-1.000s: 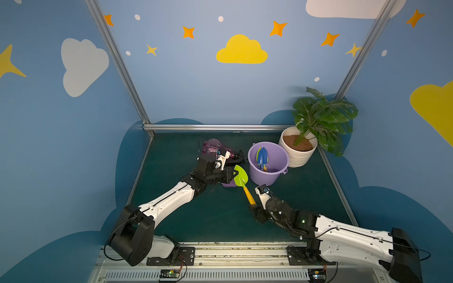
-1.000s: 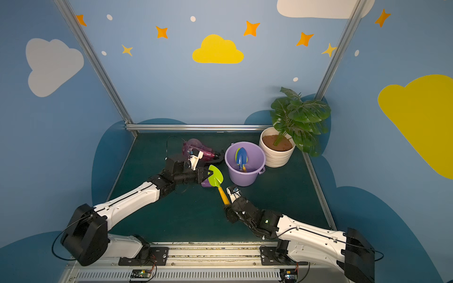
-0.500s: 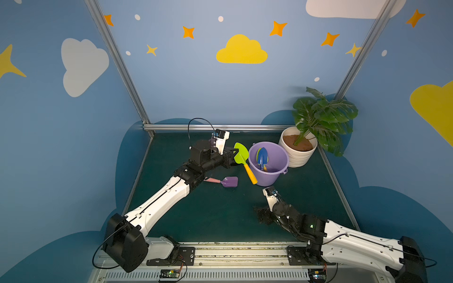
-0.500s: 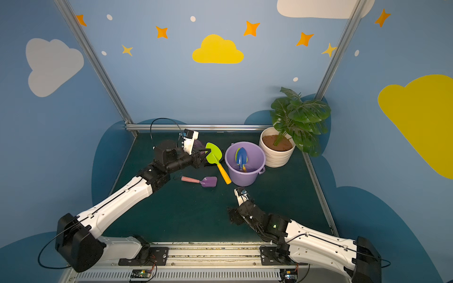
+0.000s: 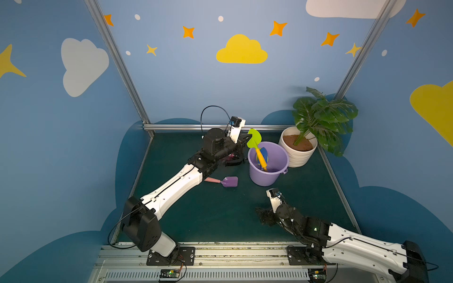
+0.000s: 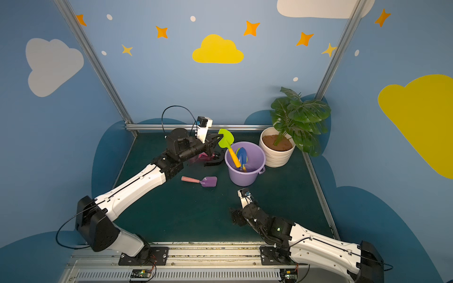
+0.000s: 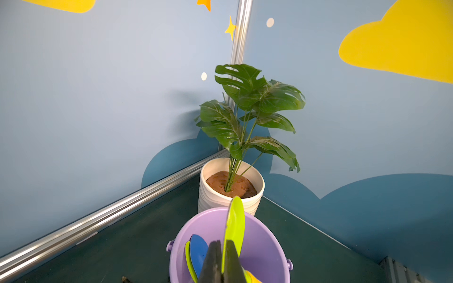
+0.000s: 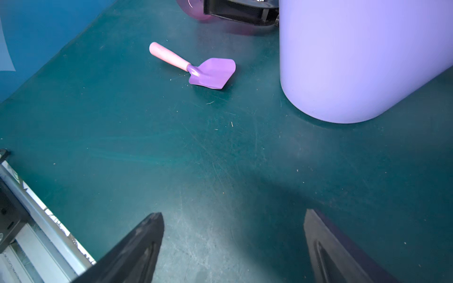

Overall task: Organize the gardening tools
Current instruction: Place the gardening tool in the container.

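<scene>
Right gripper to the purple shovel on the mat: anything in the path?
Nothing visible. In the right wrist view only bare green mat lies between the open right gripper and the purple shovel. The lilac bucket stands off to one side of that line, apart from the shovel.

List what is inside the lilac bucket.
A blue shovel and the yellow handle of the left end effector's green shovel. A second green shovel is mostly covered by the blue one; anything beneath is hidden.
</scene>
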{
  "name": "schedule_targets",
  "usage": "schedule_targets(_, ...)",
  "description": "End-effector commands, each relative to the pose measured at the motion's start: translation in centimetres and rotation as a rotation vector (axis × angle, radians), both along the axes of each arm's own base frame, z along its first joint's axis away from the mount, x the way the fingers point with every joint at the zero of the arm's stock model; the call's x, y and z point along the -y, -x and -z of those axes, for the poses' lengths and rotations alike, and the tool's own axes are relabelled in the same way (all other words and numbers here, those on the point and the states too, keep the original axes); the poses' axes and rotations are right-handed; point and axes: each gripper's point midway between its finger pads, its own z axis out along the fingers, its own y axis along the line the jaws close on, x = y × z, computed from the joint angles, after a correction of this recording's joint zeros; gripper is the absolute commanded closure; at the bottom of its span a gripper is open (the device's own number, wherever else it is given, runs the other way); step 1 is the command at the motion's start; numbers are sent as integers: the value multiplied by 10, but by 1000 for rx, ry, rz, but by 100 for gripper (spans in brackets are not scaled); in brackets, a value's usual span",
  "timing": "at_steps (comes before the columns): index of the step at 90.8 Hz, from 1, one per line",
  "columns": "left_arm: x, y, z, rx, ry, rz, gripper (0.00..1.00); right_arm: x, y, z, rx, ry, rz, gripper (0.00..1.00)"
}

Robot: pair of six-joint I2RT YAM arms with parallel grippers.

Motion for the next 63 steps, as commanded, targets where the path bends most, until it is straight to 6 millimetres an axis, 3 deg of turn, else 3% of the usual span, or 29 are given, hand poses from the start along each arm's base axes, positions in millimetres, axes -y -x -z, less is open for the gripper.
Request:
schedule_targets(1, 21, -5, -10, 109, -24, 27, 97, 6, 1, 3, -1, -3, 15, 9)
schedule_targets(33, 76, -20, 58, 60, -113, 120, 97, 15, 3, -1, 21, -54, 28, 9)
schedule_targets(63, 94, -32, 115, -13, -198, 136, 95, 19, 5, -3, 27, -75, 34, 9)
